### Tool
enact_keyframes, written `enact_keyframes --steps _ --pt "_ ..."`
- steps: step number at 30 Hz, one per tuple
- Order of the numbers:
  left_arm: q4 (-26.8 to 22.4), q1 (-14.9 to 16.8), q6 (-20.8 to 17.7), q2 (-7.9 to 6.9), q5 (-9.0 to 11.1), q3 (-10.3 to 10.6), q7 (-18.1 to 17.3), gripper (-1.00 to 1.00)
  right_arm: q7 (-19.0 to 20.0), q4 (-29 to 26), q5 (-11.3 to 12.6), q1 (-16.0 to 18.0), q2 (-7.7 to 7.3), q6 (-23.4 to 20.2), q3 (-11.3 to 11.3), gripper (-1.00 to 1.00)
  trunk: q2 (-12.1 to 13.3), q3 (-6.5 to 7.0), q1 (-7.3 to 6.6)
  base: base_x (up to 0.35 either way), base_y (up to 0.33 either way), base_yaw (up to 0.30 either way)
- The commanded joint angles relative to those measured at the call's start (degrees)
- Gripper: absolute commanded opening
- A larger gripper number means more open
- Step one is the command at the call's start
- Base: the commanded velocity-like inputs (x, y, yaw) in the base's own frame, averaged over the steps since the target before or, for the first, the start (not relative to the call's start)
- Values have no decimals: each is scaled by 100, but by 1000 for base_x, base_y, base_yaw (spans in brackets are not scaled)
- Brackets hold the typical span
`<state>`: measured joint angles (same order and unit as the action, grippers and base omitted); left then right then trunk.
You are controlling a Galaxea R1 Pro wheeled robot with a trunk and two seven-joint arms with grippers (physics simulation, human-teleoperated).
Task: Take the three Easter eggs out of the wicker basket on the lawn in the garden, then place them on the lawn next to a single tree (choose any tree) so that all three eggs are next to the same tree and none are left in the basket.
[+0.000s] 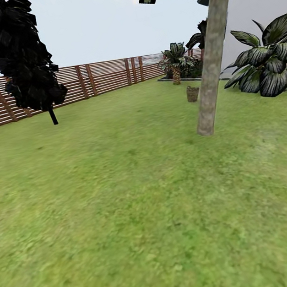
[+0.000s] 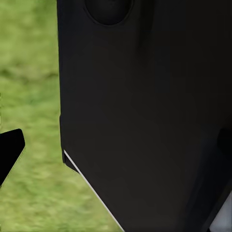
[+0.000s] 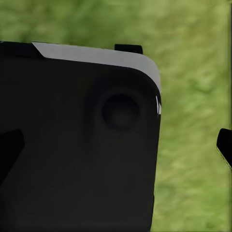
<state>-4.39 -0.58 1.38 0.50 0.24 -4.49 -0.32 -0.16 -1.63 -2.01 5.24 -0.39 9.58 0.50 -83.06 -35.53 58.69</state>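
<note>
Head view: wicker basket on lawn just behind tree, well short of fence. Wrist views: black housing blocking; pincer states indeterminable.

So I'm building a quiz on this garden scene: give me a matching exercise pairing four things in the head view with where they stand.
Things:
1. wicker basket
2. dark tree
3. pale trunk
4. wooden fence

Places:
A. along the far edge of the lawn
B. on the grass just beyond the trunk's base
C. leaning, right of centre
D. at the left, before the fence

Pairs: 1-B, 2-D, 3-C, 4-A
</note>
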Motion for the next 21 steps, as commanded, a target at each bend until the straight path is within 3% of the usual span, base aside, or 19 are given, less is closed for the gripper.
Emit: enact_keyframes --steps 1,21 --pt "-10 -4 6 2 2 -43 -3 100 -1 5 -20 3 -3 18 3 100 -2 -4 4 339 0 0" --pt "-10 -4 4 2 2 -43 -3 100 -1 14 -55 3 -37 9 3 100 -2 -4 4 339 0 0"
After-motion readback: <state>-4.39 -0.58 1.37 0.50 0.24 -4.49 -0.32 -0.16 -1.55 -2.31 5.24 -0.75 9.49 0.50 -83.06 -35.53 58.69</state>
